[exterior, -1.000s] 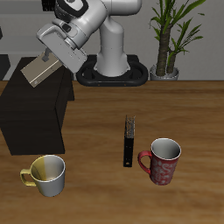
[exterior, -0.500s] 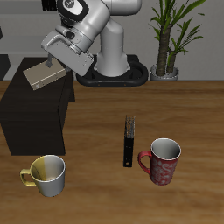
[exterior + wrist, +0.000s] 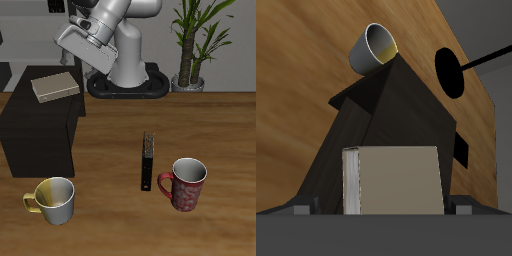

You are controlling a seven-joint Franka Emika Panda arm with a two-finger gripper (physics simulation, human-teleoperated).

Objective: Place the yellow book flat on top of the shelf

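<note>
The yellow book (image 3: 55,87) lies flat on the top of the shelf (image 3: 40,135), cover upward, near the shelf's back edge with one corner slightly past the top face's right-hand edge; the wrist view shows the same book (image 3: 401,180) with its pale page edges (image 3: 352,181) along one side and the black top visible around it. The end effector (image 3: 80,42) hangs in the air above the book and slightly farther back, toward the robot's base, with a clear gap between them and nothing between its fingers. In the wrist view only the finger tips appear at the frame's edge, set wide on either side of the book, so the fingers read as spread apart. The book therefore lies below and slightly forward of the end effector, its long axis running roughly across the shelf top, a little skewed to the shelf's edges. Judged from this arrangement, the placement is essentially complete, and any coming move need only clear the arm upward without brushing the cover. Elsewhere on the wooden surface (image 3: 110,150) stand a yellow-lined mug (image 3: 54,199), a red mug (image 3: 187,184) and a dark thin book (image 3: 148,162) on edge, all well apart from the shelf top.
</note>
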